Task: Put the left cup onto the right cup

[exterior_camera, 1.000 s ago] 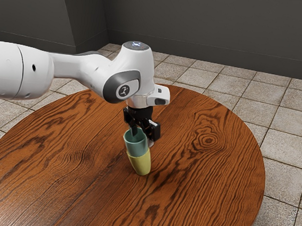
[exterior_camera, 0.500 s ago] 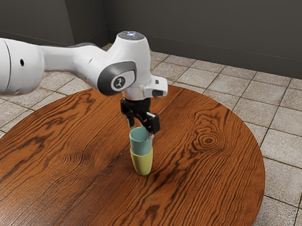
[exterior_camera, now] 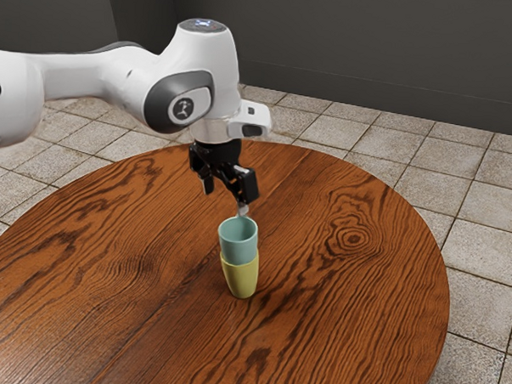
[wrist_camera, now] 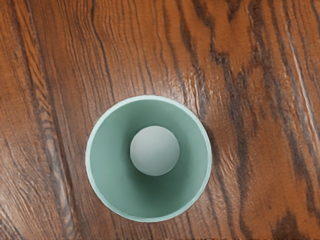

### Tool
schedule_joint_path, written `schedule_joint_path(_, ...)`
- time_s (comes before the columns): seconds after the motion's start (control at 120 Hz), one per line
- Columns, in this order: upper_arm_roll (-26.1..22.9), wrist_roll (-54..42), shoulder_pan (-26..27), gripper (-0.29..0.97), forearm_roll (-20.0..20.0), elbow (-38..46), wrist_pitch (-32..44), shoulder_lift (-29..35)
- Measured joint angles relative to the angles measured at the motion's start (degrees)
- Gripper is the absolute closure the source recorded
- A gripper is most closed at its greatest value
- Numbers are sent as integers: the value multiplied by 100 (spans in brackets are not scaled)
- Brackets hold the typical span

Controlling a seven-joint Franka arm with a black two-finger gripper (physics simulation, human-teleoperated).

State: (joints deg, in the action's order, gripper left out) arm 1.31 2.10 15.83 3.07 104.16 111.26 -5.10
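A teal cup [exterior_camera: 238, 239] stands upright, nested inside a yellow cup [exterior_camera: 239, 277] near the middle of the round wooden table [exterior_camera: 345, 298]. My gripper [exterior_camera: 228, 194] hangs just above and slightly toward the exterior view's left of the teal cup's rim, open, with nothing between its fingers. Looking straight down in the wrist view, the teal cup [wrist_camera: 149, 158] shows its open mouth and pale round bottom, with wood grain all around it.
The table's far and right edges drop off to a tiled floor [exterior_camera: 461, 167]. A dark wall [exterior_camera: 373, 35] runs behind. Bare wood surrounds the stacked cups on every side.
My gripper has let go of the teal cup, now resting straight in the yellow cup, and has risen up and toward the exterior view's left.
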Motion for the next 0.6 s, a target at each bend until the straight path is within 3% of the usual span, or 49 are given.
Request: schedule_joint_path(0.6, 689, -128, 2, 0, -128, -623, -637, -3)
